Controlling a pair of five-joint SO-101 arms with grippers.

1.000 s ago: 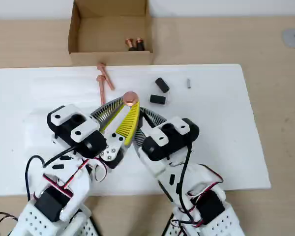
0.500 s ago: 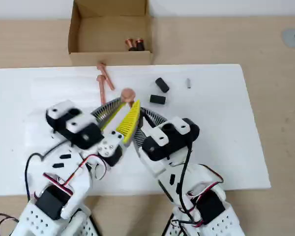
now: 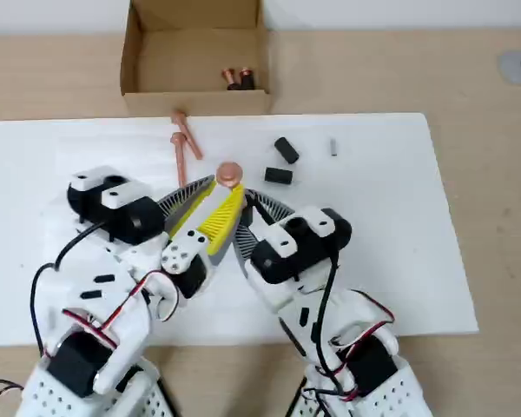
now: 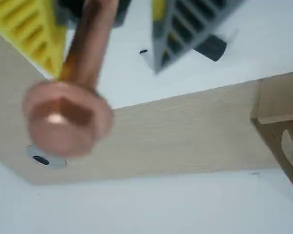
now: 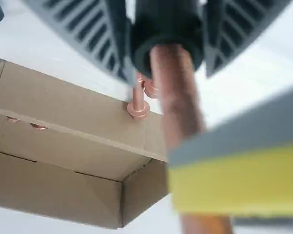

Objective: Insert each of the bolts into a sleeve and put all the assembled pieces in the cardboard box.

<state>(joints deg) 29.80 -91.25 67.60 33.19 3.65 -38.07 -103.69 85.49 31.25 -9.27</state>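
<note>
High view: left gripper [image 3: 223,184] open around bolt [image 3: 230,174], right gripper [image 5: 168,68] clamps sleeve [image 5: 166,27], loose sleeve [image 3: 278,175] nearby.

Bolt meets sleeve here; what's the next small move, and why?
Probably the left arm backs away, leaving the bolt in the sleeve: its jaws are open around the shaft and the right jaws hold the sleeve, though much bare shaft shows outside it.

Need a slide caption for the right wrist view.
Right gripper holding the sleeve with a bolt seated in it, cardboard box and loose bolts beyond.
</note>
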